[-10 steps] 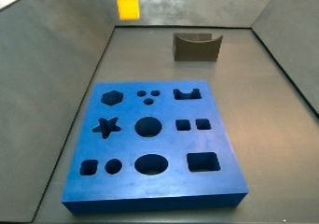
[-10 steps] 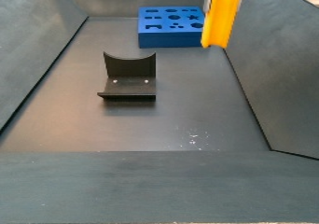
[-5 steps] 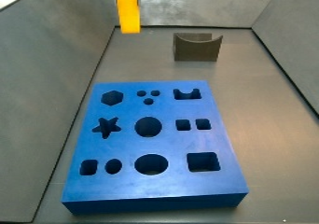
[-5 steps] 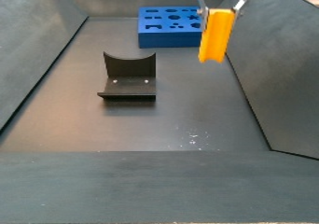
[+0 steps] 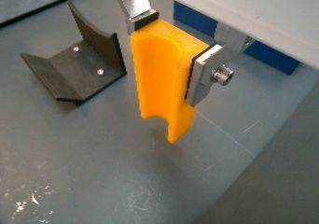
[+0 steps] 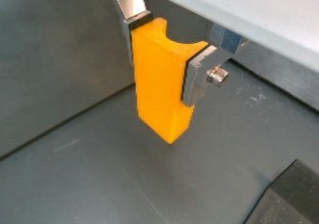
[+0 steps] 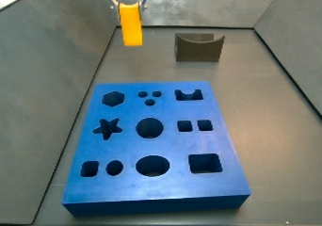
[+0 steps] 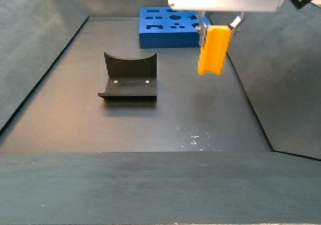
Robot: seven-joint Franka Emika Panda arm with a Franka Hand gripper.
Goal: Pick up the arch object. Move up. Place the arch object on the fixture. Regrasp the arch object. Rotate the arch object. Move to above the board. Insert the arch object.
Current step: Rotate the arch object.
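My gripper (image 5: 171,43) is shut on the yellow-orange arch object (image 5: 165,83), which hangs upright below the fingers, clear of the floor. It shows in both wrist views (image 6: 163,83) and in both side views (image 7: 131,24) (image 8: 215,50). In a side view the gripper (image 7: 127,1) is up near the back wall, to the left of the dark fixture (image 7: 198,46). The fixture also shows in a side view (image 8: 128,77), left of the held piece, and in a wrist view (image 5: 73,53). The blue board (image 7: 157,147) with shaped holes lies flat on the floor, also seen far off (image 8: 171,28).
Grey sloping walls (image 7: 56,51) enclose the dark floor (image 8: 163,126) on all sides. The fixture stands near the back wall in a side view.
The gripper with the arch object has come down: the piece sits lower in both side views, and the gripper body now shows at the top.
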